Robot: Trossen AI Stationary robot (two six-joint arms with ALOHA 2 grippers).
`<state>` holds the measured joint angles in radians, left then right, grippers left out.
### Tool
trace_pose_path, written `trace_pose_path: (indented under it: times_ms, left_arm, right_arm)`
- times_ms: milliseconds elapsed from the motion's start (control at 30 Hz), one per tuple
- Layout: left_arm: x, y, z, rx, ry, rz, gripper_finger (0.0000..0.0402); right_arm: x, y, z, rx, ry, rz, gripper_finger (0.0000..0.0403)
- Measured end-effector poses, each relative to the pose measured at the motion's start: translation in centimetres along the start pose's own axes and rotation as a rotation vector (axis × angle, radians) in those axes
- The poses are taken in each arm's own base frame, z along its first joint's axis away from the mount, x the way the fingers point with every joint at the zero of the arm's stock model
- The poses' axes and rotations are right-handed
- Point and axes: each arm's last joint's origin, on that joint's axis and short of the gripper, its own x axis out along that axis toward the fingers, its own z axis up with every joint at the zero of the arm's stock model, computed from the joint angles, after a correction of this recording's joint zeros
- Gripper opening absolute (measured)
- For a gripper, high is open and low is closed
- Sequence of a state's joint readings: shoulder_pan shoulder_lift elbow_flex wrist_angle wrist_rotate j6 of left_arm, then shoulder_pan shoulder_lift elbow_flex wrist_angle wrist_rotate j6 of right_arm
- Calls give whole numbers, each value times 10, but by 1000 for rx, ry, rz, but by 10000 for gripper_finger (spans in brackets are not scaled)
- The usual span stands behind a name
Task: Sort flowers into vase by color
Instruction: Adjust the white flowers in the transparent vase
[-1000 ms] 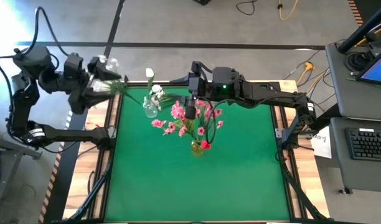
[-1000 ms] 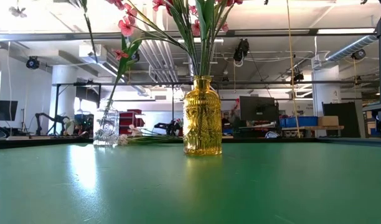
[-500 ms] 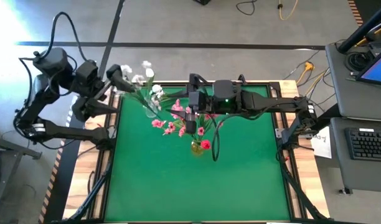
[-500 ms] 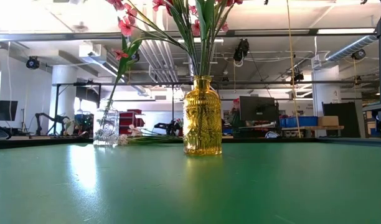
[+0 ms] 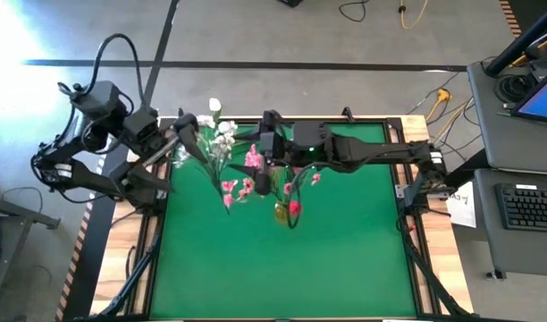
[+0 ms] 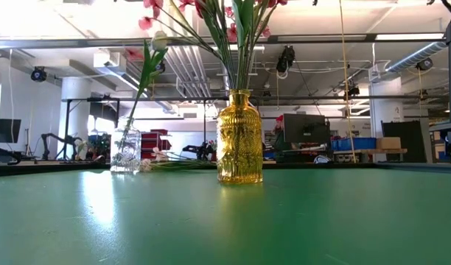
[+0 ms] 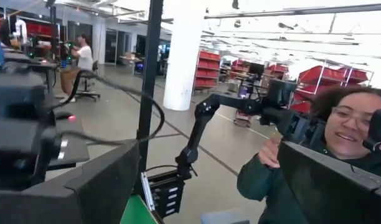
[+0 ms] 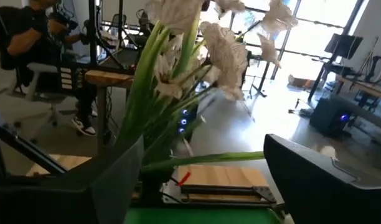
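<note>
My left gripper (image 5: 180, 134) hovers over the table's far-left corner, shut on a white blossom spray (image 5: 206, 121). The spray reaches toward the clear vase (image 5: 218, 161), which holds a white tulip (image 6: 159, 40). My right gripper (image 5: 262, 183) hangs open among the pink sprays (image 5: 247, 174) that stand in the yellow vase (image 6: 239, 136). A red tulip (image 5: 295, 207) is in that vase too. In the right wrist view my right gripper (image 8: 203, 144) faces white blossoms (image 8: 228, 50) and long leaves. A green stem (image 8: 203, 160) crosses ahead of the gap. My left gripper holds the white blossom spray by its green stem (image 5: 191, 141), close under the blossoms. The spray is lifted clear of the table, with its stem slanting toward the clear vase. The arm hides the place of contact in the high view, and the left wrist view does not show it.
More flower stems (image 6: 177, 164) lie along the table's far edge, behind the two vases. The near half of the green mat (image 5: 282, 268) is bare. A dark cable (image 5: 298, 210) loops beside the yellow vase. A person (image 7: 340, 143) stands beyond the table.
My left gripper has swung from beyond the far-left corner toward the right and the near edge, up to the clear vase, and the white spray has come with it. My right gripper has shifted a little left. The pink blossoms on the yellow vase's left side moved left, uncovering the white tulip bud.
</note>
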<state>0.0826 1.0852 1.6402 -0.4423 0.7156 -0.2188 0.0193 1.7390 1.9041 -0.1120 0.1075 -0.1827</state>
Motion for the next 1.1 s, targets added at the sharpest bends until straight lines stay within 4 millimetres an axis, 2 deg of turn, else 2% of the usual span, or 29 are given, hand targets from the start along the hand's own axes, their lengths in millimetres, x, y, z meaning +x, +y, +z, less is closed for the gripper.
trace_pose_path:
  times_ms: [267,433,700,867,1100]
  left_arm:
    - [14,13,-7,-28,36,5,367]
    - [22,21,-12,-54,65,11,367]
    - [22,21,-12,-53,65,11,367]
    - [19,18,-10,-46,57,6,367]
    - [18,18,-12,-57,69,9,367]
  right_arm:
    - [18,5,-12,33,-45,0,343]
    - [24,7,-16,71,-66,51,341]
    - [32,4,-22,85,-79,7,328]
    - [37,-6,-26,89,-107,-21,275]
    - [43,-11,-34,75,-96,-34,140]
